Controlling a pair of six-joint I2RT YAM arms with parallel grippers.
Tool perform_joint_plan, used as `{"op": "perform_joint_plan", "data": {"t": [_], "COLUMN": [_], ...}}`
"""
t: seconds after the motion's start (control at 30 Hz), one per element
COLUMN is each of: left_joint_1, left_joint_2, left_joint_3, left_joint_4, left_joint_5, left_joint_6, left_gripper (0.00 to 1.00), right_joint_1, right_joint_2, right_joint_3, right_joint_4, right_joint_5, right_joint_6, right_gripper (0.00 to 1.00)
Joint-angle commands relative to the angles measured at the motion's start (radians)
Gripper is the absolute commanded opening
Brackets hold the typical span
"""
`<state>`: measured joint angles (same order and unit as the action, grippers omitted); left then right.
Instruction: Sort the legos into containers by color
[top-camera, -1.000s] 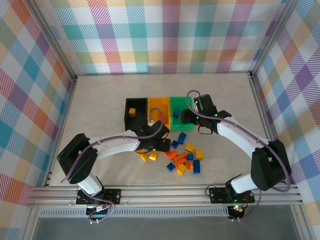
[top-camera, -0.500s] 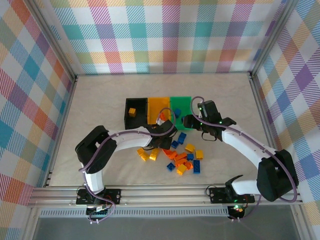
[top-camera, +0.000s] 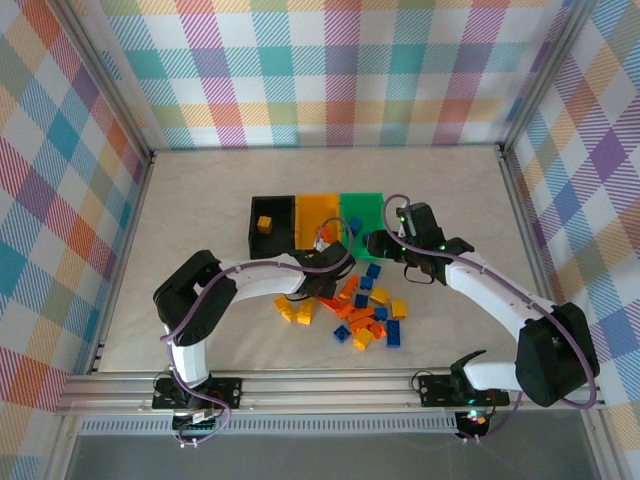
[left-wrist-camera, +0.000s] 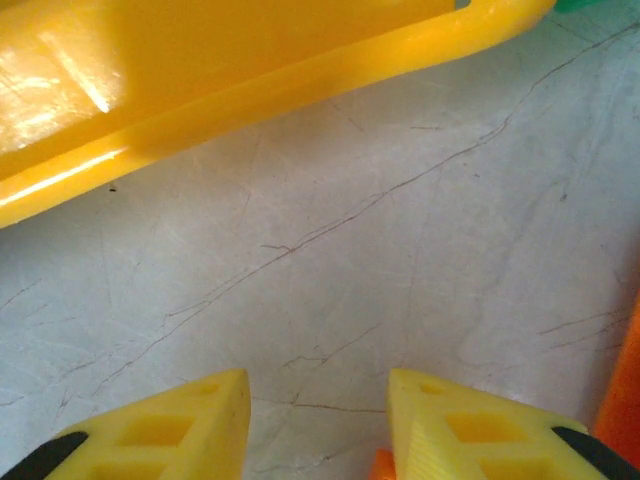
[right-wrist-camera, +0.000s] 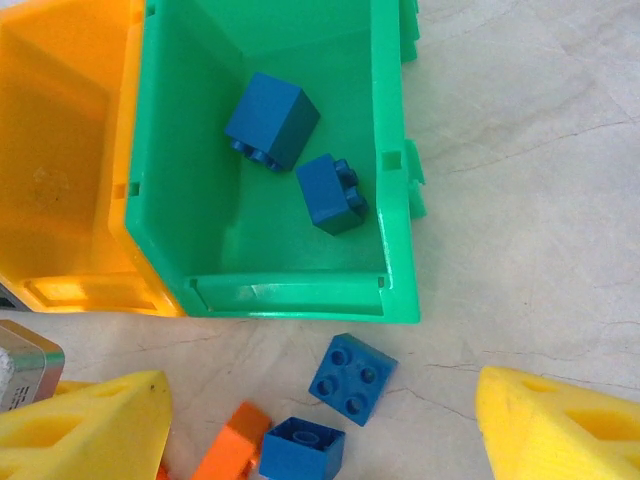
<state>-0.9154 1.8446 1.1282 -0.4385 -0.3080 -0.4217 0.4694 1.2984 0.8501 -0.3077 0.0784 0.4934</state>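
The left pincer (left-wrist-camera: 318, 380) is seen with fingers part-way apart over bare counter (left-wrist-camera: 400, 230). An orange sliver (left-wrist-camera: 380, 465) lies by the right-hand finger, and it is not gripped. The yellow-orange bin (left-wrist-camera: 200, 80) runs along that frame's top. The right pincer (right-wrist-camera: 320, 385) is held wide open and empty at the lower edge, over loose blue legos (right-wrist-camera: 352, 378). Two blue bricks (right-wrist-camera: 272, 120) lie in the green bin (right-wrist-camera: 300, 300) at upper centre, and one yellow brick (top-camera: 264, 224) in the black bin (top-camera: 252, 238). The loose pile (top-camera: 360, 318) is spread below the bins.
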Motion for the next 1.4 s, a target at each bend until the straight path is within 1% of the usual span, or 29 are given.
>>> {"op": "perform_joint_plan", "data": {"t": [0.0,0.17,0.23,0.3,0.43,0.53,0.73,0.8,1.0,1.13,1.17,1.23,1.3,1.37], "left_joint_1": [-0.021,-0.033,-0.039,-0.051,-0.081,-0.089,-0.089,-0.089,-0.091,-0.09,-0.09,-0.09,-0.089,-0.09], "left_joint_2": [-0.037,-0.105,-0.146,-0.173,-0.167,-0.117,-0.017,0.001,0.044,0.071,0.076,0.088,0.098,0.102], "left_joint_3": [-0.016,-0.034,-0.043,-0.043,-0.007,0.034,0.076,0.09,0.113,0.123,0.125,0.134,0.143,0.141], "left_joint_4": [-0.007,0.002,0.019,0.037,0.054,0.027,0.012,0.015,0.014,0.006,0.006,-0.003,-0.018,-0.019], "left_joint_5": [0.006,0.031,0.058,0.085,0.133,0.148,0.13,0.141,0.153,0.145,0.147,0.139,0.124,0.114], "left_joint_6": [-0.01,-0.041,-0.049,-0.038,0.029,0.067,0.08,0.087,0.099,0.098,0.098,0.097,0.097,0.099], "left_gripper": [0.43,0.71,0.78,0.81,0.81,0.75,0.63,0.59,0.59,0.49,0.49,0.51,0.61,0.62], "right_joint_1": [-0.008,-0.007,-0.006,-0.006,-0.006,-0.006,-0.006,-0.007,-0.008,-0.008,-0.008,-0.008,-0.009,-0.009], "right_joint_2": [-0.021,-0.024,-0.029,-0.039,-0.051,-0.054,-0.057,-0.063,-0.069,-0.067,-0.065,-0.063,-0.062,-0.062], "right_joint_3": [-0.013,-0.002,-0.01,-0.025,-0.05,-0.06,-0.065,-0.066,-0.067,-0.068,-0.068,-0.069,-0.068,-0.069], "right_joint_4": [0.016,0.001,-0.008,-0.009,-0.005,-0.007,-0.011,-0.014,-0.022,-0.017,-0.016,-0.016,-0.013,-0.01], "right_joint_5": [0.008,-0.045,-0.051,-0.044,-0.045,-0.042,-0.038,-0.034,-0.022,-0.022,-0.02,-0.02,-0.023,-0.024], "right_joint_6": [0.017,0.006,0.009,0.009,0.013,0.013,0.011,0.01,0.004,0.005,0.004,0.004,0.002,0.002], "right_gripper": [0.8,0.79,0.79,0.79,0.79,0.79,0.79,0.79,0.79,0.8,0.8,0.8,0.8,0.8]}}
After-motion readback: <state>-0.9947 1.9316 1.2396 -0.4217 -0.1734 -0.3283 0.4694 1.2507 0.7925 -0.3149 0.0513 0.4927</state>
